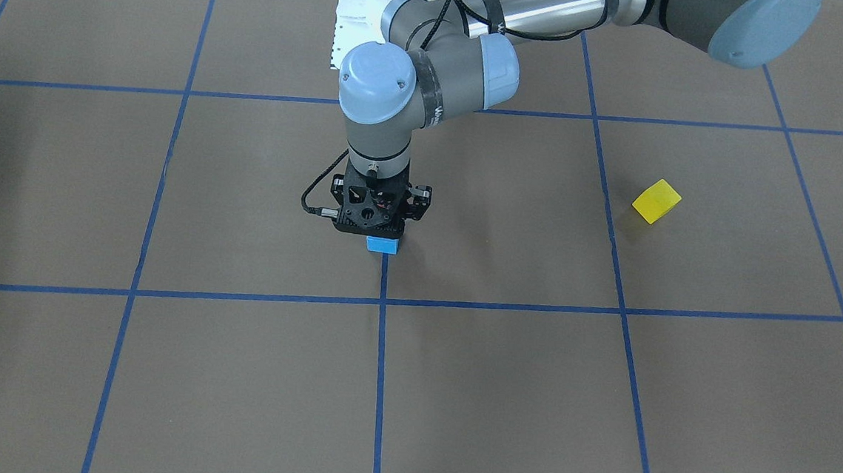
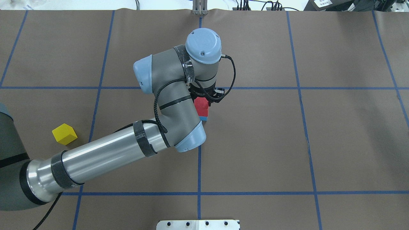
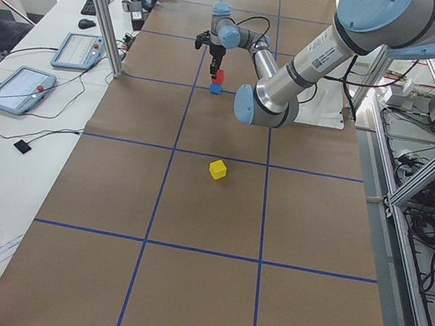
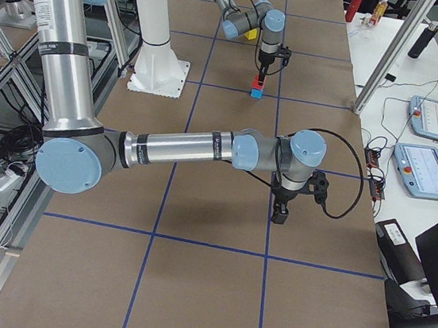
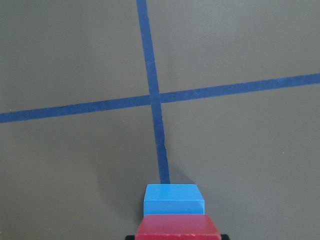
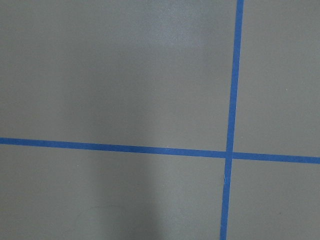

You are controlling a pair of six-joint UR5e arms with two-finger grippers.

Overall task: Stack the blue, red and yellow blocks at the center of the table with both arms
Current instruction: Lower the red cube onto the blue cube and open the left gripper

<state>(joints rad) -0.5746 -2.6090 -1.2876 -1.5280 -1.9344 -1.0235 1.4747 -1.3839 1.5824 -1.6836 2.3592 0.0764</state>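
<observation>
Blocks, one each: left tool (image 1: 382, 231) pinches red (image 2: 202, 108) atop blue (image 1: 381, 245), yellow (image 1: 656, 201) apart; right tool (image 4: 280, 214): empty.

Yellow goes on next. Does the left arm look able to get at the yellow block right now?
Probably yes: the yellow block sits alone on that arm's side, nothing around it. First the left gripper must leave the red block.

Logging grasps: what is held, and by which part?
Left gripper apparently pinches the red block's upper sides, atop the blue block; right gripper: nothing.
</observation>
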